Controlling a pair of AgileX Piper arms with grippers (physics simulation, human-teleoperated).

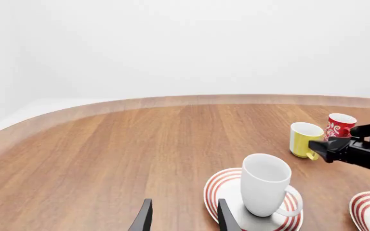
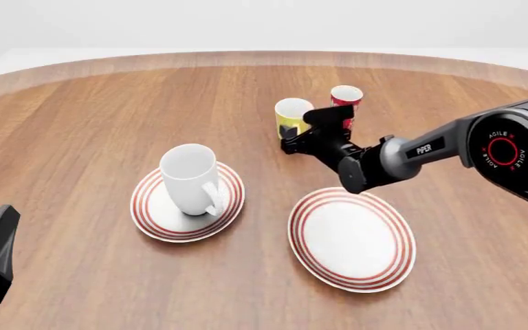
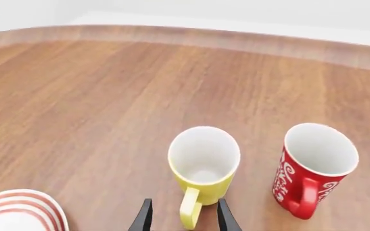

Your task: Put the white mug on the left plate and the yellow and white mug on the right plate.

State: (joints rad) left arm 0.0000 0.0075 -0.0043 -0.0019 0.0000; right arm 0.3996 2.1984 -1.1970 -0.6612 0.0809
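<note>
From my left wrist camera I see the left gripper (image 1: 181, 216) with its fingers apart and nothing between them, just short of the left plate (image 1: 218, 186), where the white mug (image 1: 265, 184) stands upright, while the yellow and white mug (image 1: 303, 139) sits farther off beside a red cup (image 1: 339, 126). In the front view the right gripper (image 2: 302, 134) reaches in at the yellow and white mug (image 2: 291, 116), and the right plate (image 2: 352, 238) lies bare nearer me. My right wrist camera shows the right gripper's fingers (image 3: 142, 217) spread on either side of the yellow mug's handle (image 3: 189, 208), not closed on it.
</note>
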